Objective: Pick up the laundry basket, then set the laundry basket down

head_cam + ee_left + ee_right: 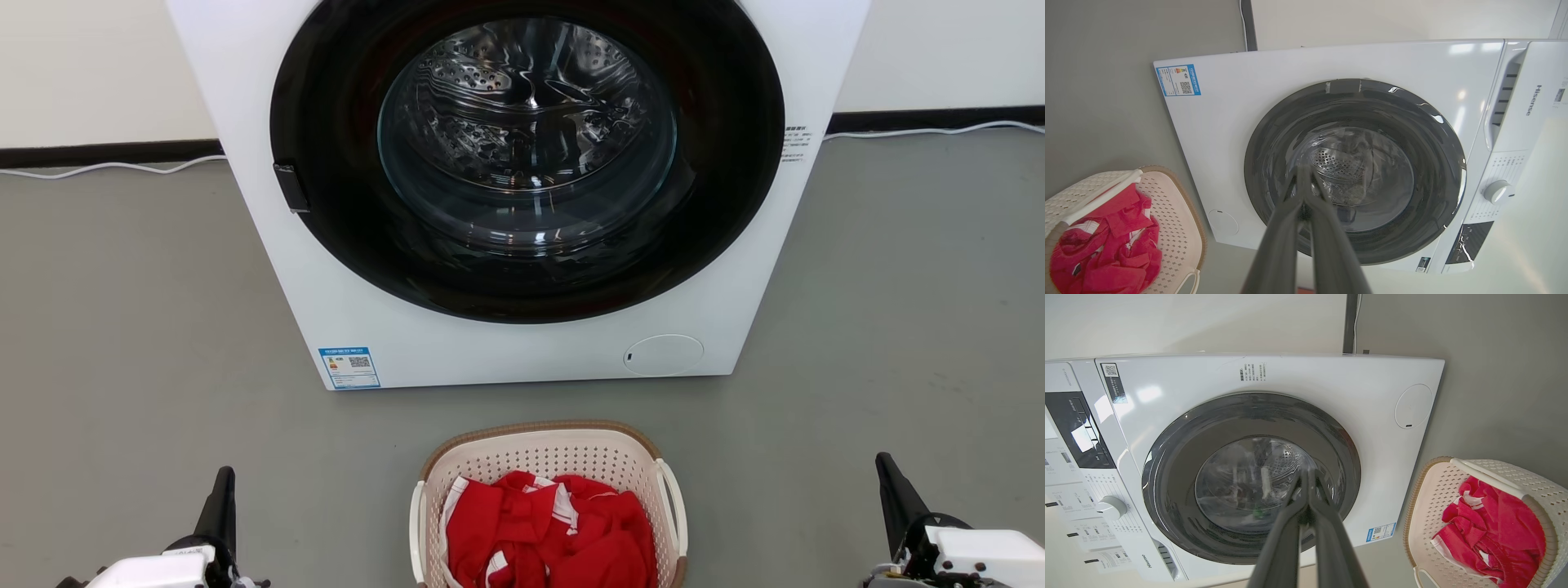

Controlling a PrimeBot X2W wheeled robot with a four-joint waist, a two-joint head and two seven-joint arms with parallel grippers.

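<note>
The laundry basket [540, 430] sits on the grey floor [122, 343], between the left hand [222, 490] and the right hand [891, 483]. It touches neither hand. Red and white clothes [547, 531] lie inside it. Each hand has its two fingers pressed together and holds nothing. Both hands point at the big white washing machine [343, 318]. The machine stands just past the basket, in front of both hands. Its round dark door [526, 155] is shut.

Brand: "Hisense", on the washing machine [1229, 122] drawer front [1523, 102].
Blue sticker [349, 367], lower left: QR code; print unreadable.
</note>
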